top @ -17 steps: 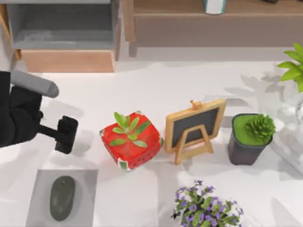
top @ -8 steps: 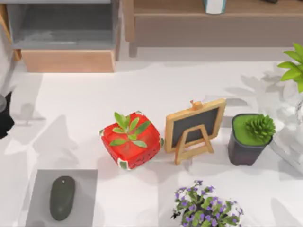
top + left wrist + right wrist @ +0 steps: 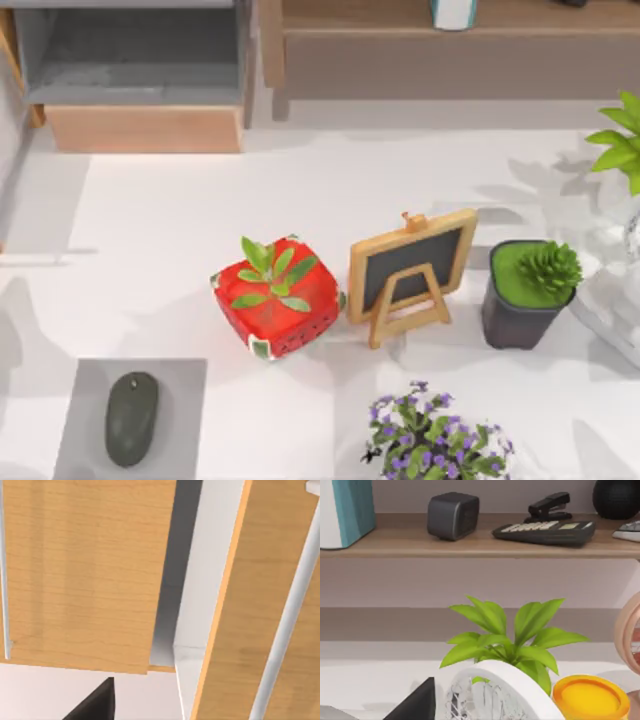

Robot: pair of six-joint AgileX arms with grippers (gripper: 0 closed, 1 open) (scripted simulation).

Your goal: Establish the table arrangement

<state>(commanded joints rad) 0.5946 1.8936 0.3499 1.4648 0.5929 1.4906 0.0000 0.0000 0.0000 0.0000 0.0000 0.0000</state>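
The white table carries a red strawberry-shaped pot with a green sprout near its middle. Right of the pot stand a small wood-framed chalkboard easel and a dark pot with a green succulent. A purple-flowered plant sits at the front edge. At the front left a dark mouse lies on a grey mat. A dark part of my left gripper shows close against the wood shelf unit. A dark part of my right gripper shows by a leafy plant.
A wood-and-grey shelf unit stands at the back left, and a long wooden shelf runs along the back. That shelf holds a grey cube, a calculator and a stapler. A yellow lid sits beside the plant's white mesh pot.
My left arm, which reached over the table's left side beside the red pot, has drawn back to the left and left the top view. The objects have not moved.
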